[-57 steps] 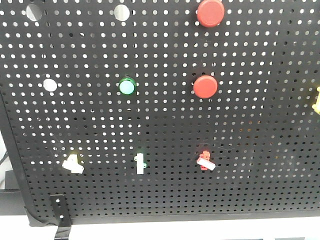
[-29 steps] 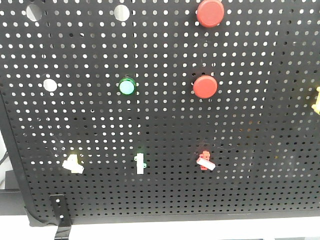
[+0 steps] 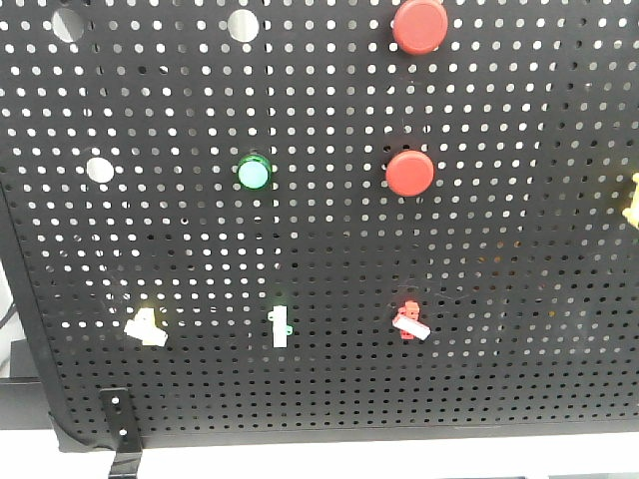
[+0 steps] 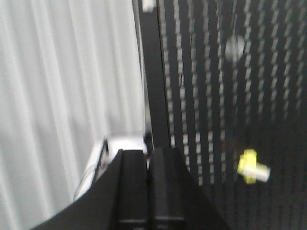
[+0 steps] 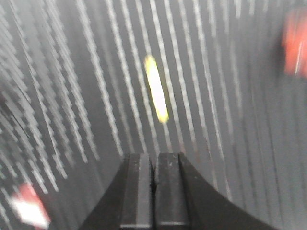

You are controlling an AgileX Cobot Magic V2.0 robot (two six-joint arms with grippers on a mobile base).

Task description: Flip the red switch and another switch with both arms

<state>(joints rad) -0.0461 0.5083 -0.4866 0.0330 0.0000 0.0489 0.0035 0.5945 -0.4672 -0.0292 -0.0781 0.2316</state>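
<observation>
The red switch [image 3: 408, 320] with its white lever sits low on the black pegboard [image 3: 499, 249], right of centre. The pale yellow switch [image 3: 145, 326] sits low at the left. No arm shows in the front view. In the left wrist view my left gripper [image 4: 148, 153] is shut and empty beside the board's left edge, and the yellow switch [image 4: 253, 167] lies to its right. The right wrist view is motion-blurred: my right gripper [image 5: 154, 157] is shut and empty facing the board, and the red switch [image 5: 29, 206] shows blurred at the lower left, apart from it.
Two big round red buttons [image 3: 419, 26] [image 3: 409, 173] and a green round button [image 3: 254, 172] sit higher on the board. A green-and-white upright toggle [image 3: 281, 325] stands between the two switches. A yellow part [image 3: 632, 200] shows at the right edge. White curtain [image 4: 67, 96] hangs left of the board.
</observation>
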